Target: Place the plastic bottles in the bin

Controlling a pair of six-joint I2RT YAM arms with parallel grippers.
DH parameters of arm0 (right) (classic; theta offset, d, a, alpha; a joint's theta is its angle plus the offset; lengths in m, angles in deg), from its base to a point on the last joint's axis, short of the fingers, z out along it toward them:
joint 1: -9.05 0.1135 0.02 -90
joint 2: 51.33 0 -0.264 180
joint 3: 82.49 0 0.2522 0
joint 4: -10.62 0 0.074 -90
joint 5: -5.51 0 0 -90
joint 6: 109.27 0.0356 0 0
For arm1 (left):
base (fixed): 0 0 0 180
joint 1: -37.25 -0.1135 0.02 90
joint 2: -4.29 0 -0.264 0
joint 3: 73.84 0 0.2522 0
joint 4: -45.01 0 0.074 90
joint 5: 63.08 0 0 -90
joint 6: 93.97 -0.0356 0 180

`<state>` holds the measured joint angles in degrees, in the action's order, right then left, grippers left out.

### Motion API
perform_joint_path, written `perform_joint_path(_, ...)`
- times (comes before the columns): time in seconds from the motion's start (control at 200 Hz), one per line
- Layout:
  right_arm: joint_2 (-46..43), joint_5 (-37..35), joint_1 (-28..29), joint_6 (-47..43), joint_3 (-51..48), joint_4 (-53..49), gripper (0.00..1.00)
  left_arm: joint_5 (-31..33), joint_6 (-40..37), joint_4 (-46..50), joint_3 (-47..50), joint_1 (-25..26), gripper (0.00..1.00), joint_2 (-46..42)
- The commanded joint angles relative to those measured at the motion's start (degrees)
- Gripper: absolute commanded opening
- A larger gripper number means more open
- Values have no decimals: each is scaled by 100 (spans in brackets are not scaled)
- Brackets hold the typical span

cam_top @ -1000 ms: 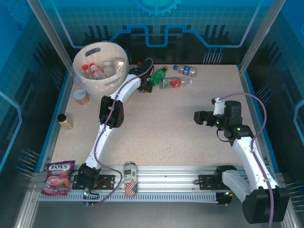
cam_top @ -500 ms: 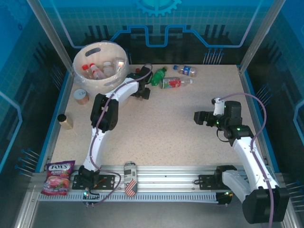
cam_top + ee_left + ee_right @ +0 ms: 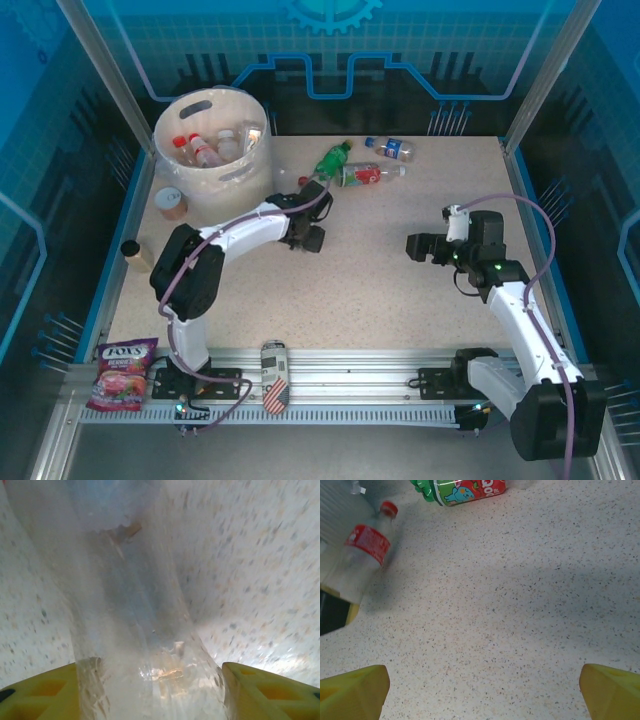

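The left claw (image 3: 311,232) was clamped on a red-capped bottle (image 3: 364,555) near the middle of the counter (image 3: 380,300); the right claw (image 3: 418,247) was held open, empty. Several bottles (image 3: 203,150) were seen in the bin (image 3: 236,172) at the far-left corner; three bottles (image 3: 365,174) were left along the far edge.

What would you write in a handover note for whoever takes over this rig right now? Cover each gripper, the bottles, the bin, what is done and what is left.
Left gripper: shut on a clear red-capped bottle, mid-table, right of the bin.
Right gripper: open, empty, over bare table on the right.
Done: several bottles lie in the bin.
Left: drop the held bottle into the bin, then fetch the three lying near the far edge: green bottle, red-and-green-labelled bottle, blue-labelled bottle.
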<state>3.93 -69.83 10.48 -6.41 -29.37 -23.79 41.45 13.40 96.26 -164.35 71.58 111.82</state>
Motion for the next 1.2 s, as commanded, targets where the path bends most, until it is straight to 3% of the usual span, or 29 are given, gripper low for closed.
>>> perform_joint_path(0.0,8,101,-52,-29,-45,148,98,-159,465,-201,323,54,56,-293)
perform_joint_path(0.16,19,115,-55,-51,-47,173,98,-209,458,-181,350,76,82,-345)
perform_joint_path(0.265,11,99,-57,-82,-16,127,99,-86,232,29,22,65,94,-380)
perform_joint_path(0.375,-16,90,-64,-82,-22,122,99,-21,-45,122,-488,-72,99,-215)
perform_joint_path(0.665,-207,55,-59,-61,-70,26,99,-67,-348,173,-1925,-361,99,1127)
perform_joint_path(0.805,-297,-33,-68,-115,-62,-75,99,-119,-314,106,-2155,-361,97,1541)
perform_joint_path(1.011,-255,7,-65,-118,-62,-55,99,-146,-269,-26,-2186,-348,83,1769)
perform_joint_path(1.191,-235,43,-72,-90,-76,-19,99,-85,-388,-46,-2173,-344,65,1748)
